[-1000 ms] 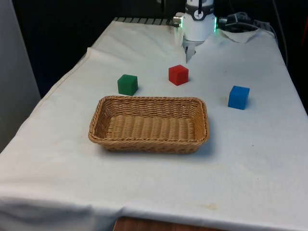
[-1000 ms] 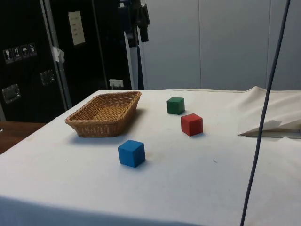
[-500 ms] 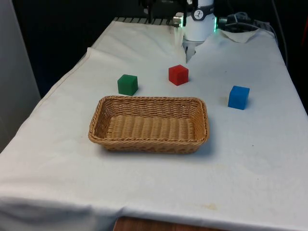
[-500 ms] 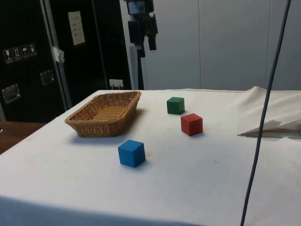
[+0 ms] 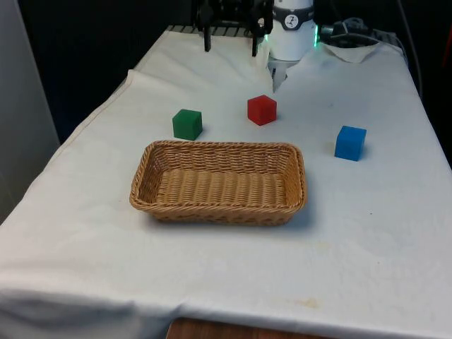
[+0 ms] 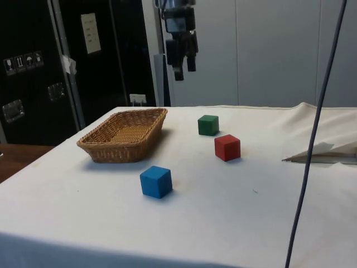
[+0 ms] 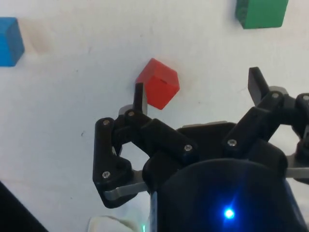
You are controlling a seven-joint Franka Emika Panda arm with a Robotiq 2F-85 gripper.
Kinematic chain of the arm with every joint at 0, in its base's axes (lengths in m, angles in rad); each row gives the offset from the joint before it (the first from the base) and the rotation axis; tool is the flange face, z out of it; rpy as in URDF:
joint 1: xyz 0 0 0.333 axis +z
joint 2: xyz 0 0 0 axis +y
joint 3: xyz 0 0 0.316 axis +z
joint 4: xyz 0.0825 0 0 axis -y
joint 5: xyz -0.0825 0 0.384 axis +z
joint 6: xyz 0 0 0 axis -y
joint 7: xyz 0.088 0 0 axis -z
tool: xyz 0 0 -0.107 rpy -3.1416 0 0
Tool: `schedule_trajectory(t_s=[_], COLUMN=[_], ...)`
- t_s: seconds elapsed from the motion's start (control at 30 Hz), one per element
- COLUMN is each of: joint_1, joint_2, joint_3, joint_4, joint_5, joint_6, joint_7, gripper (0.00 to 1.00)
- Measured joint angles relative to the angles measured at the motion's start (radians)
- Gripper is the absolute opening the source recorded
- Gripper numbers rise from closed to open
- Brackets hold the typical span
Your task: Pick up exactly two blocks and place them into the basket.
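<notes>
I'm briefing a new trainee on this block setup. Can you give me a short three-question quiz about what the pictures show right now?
1. True or false: the basket already holds a block.
2. How many blocks stand on the cloth?
3. The gripper hangs in the air: A) open and empty, B) shut on a block.

Key:
1. False.
2. Three: green block, red block, blue block.
3. A.

The front view looks down the length of the counter (image 5: 367,233) from its near end, fairly high; the side view sits low beside the counter, facing across it toward dark cabinets (image 6: 33,72); the wrist view looks straight down from close above; all three share the red block (image 5: 262,110) and the white cloth around it.
</notes>
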Motion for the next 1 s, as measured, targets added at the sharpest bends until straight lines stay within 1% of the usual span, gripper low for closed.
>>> schedule_trajectory(t_s=[0.1, 0.13, 0.2, 0.23, 0.3, 0.33, 0.47, 0.5, 0.6, 0.63, 0.67, 0.7, 0.73, 0.8, 0.83, 1.0], joint_1=[-0.001, -0.003, -0.003, -0.004, -0.005, -0.007, -0.010, -0.010, -0.012, -0.014, -0.014, -0.015, -0.015, -0.017, -0.019, -0.022], joint_2=[0.000, 0.000, 0.000, 0.000, 0.000, 0.000, 0.010, 0.010, 0.031, 0.050, 0.059, 0.069, 0.069, 0.089, 0.110, 0.169], joint_3=[-0.013, -0.024, -0.024, -0.029, -0.041, -0.053, -0.081, -0.081, -0.102, -0.114, -0.120, -0.125, -0.125, -0.134, -0.143, -0.161], joint_4=[-0.027, -0.047, -0.047, -0.056, -0.075, -0.090, -0.110, -0.110, -0.118, -0.119, -0.119, -0.119, -0.119, -0.119, -0.118, -0.111], joint_5=[0.000, 0.001, 0.001, 0.001, 0.003, 0.006, 0.018, 0.018, 0.043, 0.066, 0.080, 0.093, 0.093, 0.120, 0.146, 0.217], joint_6=[0.034, 0.059, 0.059, 0.073, 0.098, 0.119, 0.158, 0.158, 0.189, 0.208, 0.218, 0.226, 0.226, 0.244, 0.262, 0.299], joint_7=[-0.011, -0.022, -0.022, -0.028, -0.042, -0.056, -0.094, -0.094, -0.136, -0.169, -0.186, -0.203, -0.203, -0.237, -0.271, -0.353], gripper=[1.00, 1.00, 1.00, 1.00, 1.00, 1.00, 1.00, 1.00, 1.00, 1.00, 1.00, 1.00, 1.00, 1.00, 1.00, 1.00])
